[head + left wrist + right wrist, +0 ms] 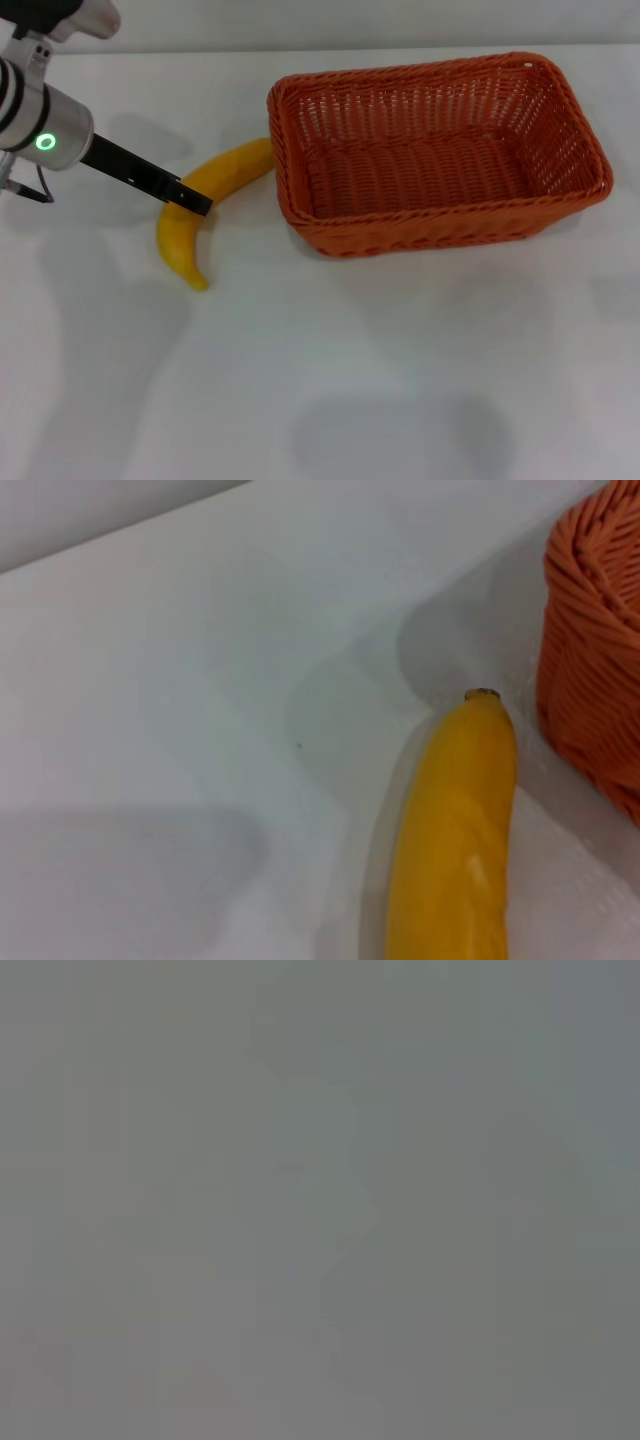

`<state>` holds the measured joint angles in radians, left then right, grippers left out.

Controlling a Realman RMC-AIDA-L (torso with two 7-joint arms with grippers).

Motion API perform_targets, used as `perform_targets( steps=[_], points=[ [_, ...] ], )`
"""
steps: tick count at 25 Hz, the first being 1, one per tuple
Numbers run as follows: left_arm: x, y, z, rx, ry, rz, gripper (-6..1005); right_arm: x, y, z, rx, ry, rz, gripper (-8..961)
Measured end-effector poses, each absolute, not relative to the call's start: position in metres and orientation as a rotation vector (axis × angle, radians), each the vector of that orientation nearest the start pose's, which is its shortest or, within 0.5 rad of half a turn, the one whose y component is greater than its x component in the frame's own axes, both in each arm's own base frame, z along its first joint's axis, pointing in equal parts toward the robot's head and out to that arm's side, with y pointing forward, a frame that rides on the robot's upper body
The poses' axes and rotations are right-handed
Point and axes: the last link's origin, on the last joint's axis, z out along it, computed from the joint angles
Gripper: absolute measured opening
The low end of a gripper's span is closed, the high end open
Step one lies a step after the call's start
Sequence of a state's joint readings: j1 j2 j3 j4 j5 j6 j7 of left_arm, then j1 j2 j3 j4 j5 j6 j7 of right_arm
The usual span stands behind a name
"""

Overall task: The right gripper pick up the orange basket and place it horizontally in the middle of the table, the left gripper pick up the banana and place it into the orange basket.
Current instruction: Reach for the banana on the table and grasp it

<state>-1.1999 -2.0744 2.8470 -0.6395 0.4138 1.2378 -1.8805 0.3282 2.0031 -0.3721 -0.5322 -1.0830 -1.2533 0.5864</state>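
The orange basket (440,222) stands upright on the white table (350,380), right of centre, its long side running left to right, and it is empty. The yellow banana (183,240) lies on the table just left of the basket, one end almost touching the basket's left corner. My left gripper (193,201) reaches in from the upper left, and its black tip rests at the banana's middle. In the left wrist view the banana (455,830) fills the foreground beside the basket's corner (595,670). The right gripper is out of view; the right wrist view shows only flat grey.
The left arm's silver body with its green ring light (45,141) hangs over the table's far left. White tabletop stretches in front of the basket and the banana. The table's back edge runs just behind the basket.
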Motion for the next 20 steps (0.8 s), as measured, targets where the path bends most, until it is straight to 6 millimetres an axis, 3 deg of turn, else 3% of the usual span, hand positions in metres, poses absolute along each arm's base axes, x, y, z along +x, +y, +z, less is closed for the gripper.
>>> perform_targets(
  steps=[20],
  points=[
    [-0.2443, 0.4278, 0.0049, -2.451, -1.134, 0.293, 851, 0.3755, 0.3149, 0.1728, -1.406, 0.26, 0.63, 848]
  ],
)
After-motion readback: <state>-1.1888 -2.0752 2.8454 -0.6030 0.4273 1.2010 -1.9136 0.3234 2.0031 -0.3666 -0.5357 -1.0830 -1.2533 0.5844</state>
